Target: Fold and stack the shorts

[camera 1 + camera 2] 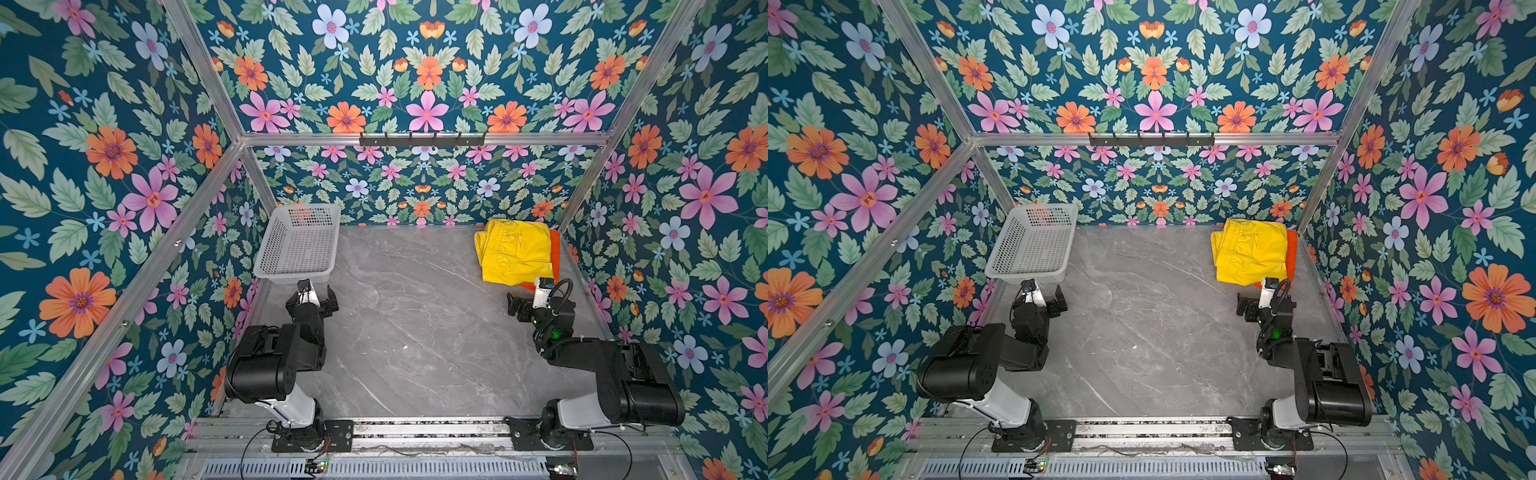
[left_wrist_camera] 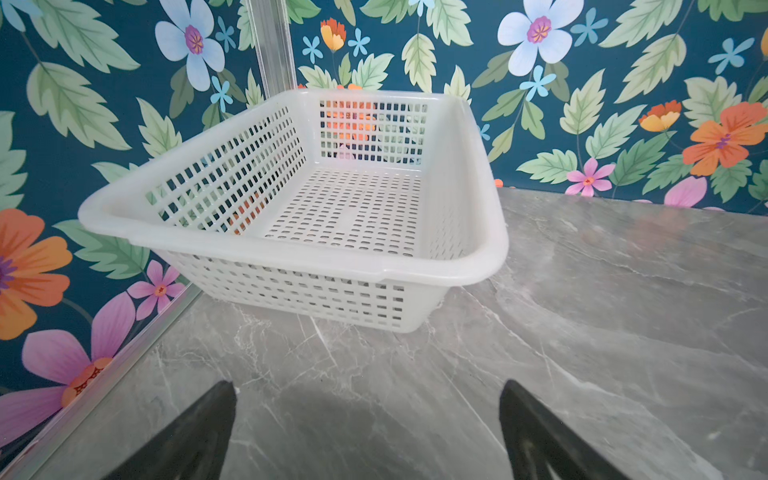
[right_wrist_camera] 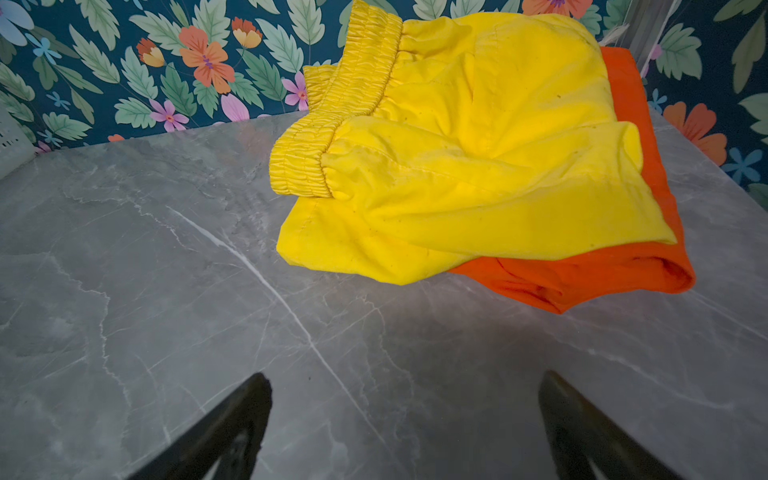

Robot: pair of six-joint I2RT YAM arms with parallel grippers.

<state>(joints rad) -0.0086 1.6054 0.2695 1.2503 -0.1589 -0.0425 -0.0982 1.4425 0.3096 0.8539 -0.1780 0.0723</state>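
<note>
Lying at about one o'clock on the grey marble-patterned surface [image 1: 415, 332], in the far corner in both top views, the bright yellow thin-fabric shorts [image 1: 513, 255] rest folded on top of the bright orange thin-fabric shorts [image 1: 554, 249]. The orange pair shows only as a strip along the yellow pair's three-o'clock edge and a corner at its five o'clock. In the right wrist view the yellow pair's gathered elastic waistband [image 3: 353, 95] is doubled over on itself, and a rolled orange hem pokes out from under the yellow fabric.

The right gripper [image 3: 405, 378] sits at the stack's six o'clock, low over the surface, with its jaws spread wide and nothing between them. A stretch of bare marble separates its fingertips from the nearest yellow edge, though in both top views the wrist camera housing covers that edge.

Across the surface at about eleven o'clock stands a white perforated plastic basket [image 1: 291, 272] — rectangular, upright, pushed close to the floral-papered wall [image 1: 124, 187] and an aluminium frame post [image 2: 272, 45]. Wallpaper colours show through its holes. The left gripper [image 2: 368, 390] faces the basket's near wall from its six o'clock, close but apart from it; its jaws are also fully spread and hold nothing.

A black hook rail [image 1: 422, 139] is fixed to the frame bar at twelve o'clock, high above the surface and well apart from everything on it.
</note>
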